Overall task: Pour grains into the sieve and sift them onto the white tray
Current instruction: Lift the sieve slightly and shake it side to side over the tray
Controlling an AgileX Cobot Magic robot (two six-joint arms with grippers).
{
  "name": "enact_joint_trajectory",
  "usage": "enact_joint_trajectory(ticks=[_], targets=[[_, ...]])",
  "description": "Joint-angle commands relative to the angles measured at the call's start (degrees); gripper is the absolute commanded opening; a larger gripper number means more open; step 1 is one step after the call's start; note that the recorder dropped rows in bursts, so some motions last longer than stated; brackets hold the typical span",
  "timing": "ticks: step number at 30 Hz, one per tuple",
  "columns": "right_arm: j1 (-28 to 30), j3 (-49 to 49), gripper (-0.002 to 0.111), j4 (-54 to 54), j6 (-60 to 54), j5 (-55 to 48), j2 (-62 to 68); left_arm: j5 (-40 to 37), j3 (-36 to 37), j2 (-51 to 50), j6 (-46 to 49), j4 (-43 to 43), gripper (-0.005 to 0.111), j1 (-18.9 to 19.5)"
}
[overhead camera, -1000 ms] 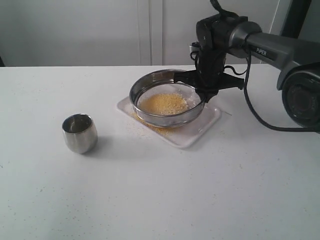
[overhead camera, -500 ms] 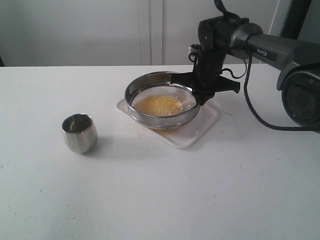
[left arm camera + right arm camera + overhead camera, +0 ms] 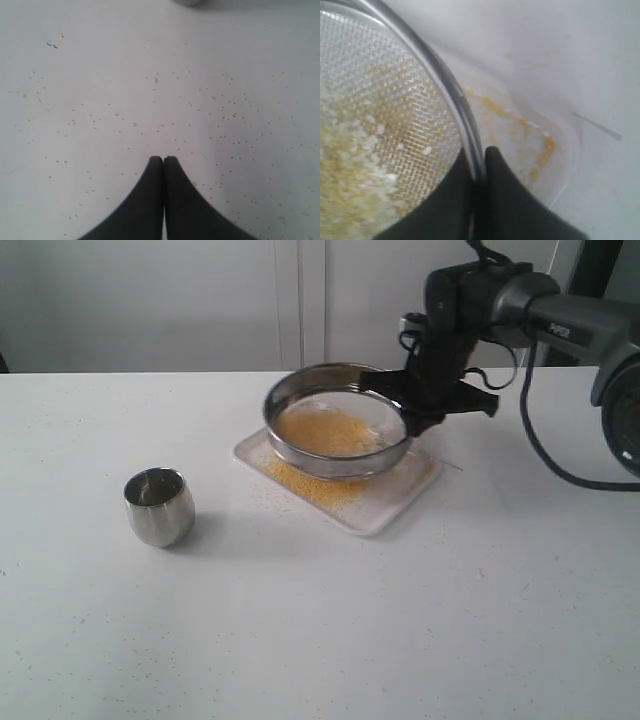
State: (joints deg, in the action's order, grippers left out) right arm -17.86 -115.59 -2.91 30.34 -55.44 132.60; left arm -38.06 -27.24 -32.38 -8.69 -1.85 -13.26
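On my left wrist camera the left jaws were pressed fully together with nothing between them, hanging over the bench point(image 3: 100, 90), which was dotted with fine specks point(image 3: 233, 115); that arm was outside the exterior view. In the exterior view the front of the bench lay bare, and a little further back on the left side stood a small steel cup point(image 3: 159, 506), upright and well apart from everything else. Beyond it, towards the middle, sat the white tray point(image 3: 405, 502), flat on the bench, with a yellow layer of grains point(image 3: 315, 485) spread over its near part. The sieve point(image 3: 330, 462) was held just above the tray, not resting on it, and a heap of grains lay on its mesh. The right jaws were closed down onto the sieve's rim at its far right side, one finger point(image 3: 510, 200) outside the steel ring and the other inside against the mesh. The right wrist camera showed thin trails of grains on the tray beside the rim. Behind that, the right arm point(image 3: 560, 320) reached in from the right edge, in front of a pale wall point(image 3: 150, 300).
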Motion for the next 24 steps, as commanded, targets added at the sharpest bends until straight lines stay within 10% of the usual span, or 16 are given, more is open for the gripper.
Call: enact_joint_trajectory(ticks=[1, 24], targets=[[4.5, 1.3, 0.0, -0.6, 1.4, -5.6, -2.0, -0.6, 0.4, 0.3, -0.2, -0.2, 0.0, -0.2], [3.9, 4.5, 0.0, 7.2, 1.0, 1.6, -3.9, -0.6, 0.4, 0.3, -0.2, -0.2, 0.0, -0.2]])
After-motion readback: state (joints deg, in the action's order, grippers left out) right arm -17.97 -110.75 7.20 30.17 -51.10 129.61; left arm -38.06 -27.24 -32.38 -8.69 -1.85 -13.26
